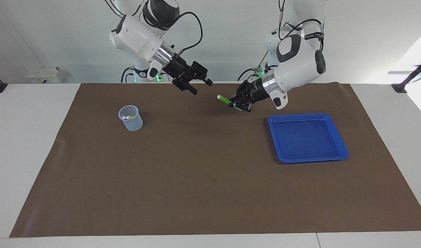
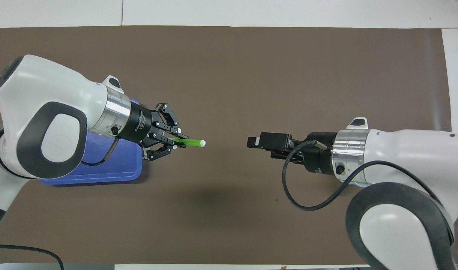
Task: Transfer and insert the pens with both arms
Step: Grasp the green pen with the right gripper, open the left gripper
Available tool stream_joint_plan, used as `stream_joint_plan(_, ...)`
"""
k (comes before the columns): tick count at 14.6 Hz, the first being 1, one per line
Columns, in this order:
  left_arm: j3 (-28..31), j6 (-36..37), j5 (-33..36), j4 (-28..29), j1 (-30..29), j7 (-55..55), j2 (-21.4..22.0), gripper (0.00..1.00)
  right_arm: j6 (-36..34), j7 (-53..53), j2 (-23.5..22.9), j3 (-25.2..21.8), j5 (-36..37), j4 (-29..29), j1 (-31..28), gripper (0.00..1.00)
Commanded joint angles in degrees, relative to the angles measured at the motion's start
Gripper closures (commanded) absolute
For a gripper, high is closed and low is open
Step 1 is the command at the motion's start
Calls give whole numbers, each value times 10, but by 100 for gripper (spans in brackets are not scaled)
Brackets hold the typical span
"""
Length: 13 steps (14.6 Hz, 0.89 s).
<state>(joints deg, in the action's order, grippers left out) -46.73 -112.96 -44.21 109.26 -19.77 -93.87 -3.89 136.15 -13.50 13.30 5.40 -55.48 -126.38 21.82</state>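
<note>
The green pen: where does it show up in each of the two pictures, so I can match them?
Facing view: green pen, upper middle, held in the left tool above the brown mat.
Overhead view: green pen, middle left, sticking out of the left tool.
Shared landmark: the blue tray, beside that arm.

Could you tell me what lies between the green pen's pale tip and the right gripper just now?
Nothing: only open air over bare brown mat separates the green pen, held in the left gripper, from the open right gripper. The overhead view shows it best.

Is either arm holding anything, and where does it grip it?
The left tool grips the green pen by its coloured end, whitish tip pointing out. The right tool holds nothing.
</note>
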Motion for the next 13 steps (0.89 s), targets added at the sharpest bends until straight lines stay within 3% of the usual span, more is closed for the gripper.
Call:
stream_joint_plan(1,5,-30,-24,24,16,-25,26,100,17,3,1,0,-16,-8,4,0)
stream_joint_plan(10,4,-58,-47,28,21,-39,30,100,52,52,-18,1,-15,-4,14,14)
stream_joint_plan(13,3,-62,-60,28,30,-40,31,100,61,42,-21,2,-15,-4,15,24)
